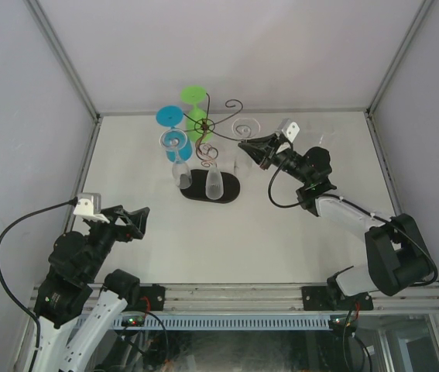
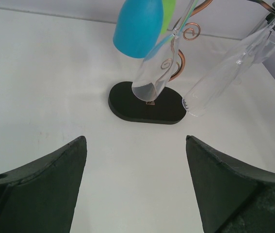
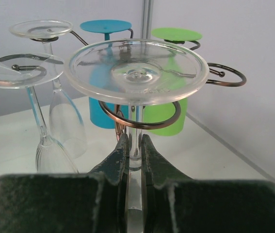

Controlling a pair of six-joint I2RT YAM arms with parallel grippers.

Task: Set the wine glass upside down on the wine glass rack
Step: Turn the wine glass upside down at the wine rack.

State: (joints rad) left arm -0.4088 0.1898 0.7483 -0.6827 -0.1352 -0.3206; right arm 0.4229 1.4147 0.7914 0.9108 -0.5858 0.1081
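Observation:
The wine glass rack stands on its black oval base at the back middle. My right gripper is shut on the stem of a clear wine glass, held upside down. In the right wrist view the fingers pinch the stem. The glass's foot sits just over a curled rack arm, with the stem inside the loop. I cannot tell whether the foot touches the arm. My left gripper is open and empty near the front left, and is also in the left wrist view.
Two clear glasses, a blue one and a green one hang upside down on other arms. One empty arm curls to the right. White walls close the back and sides.

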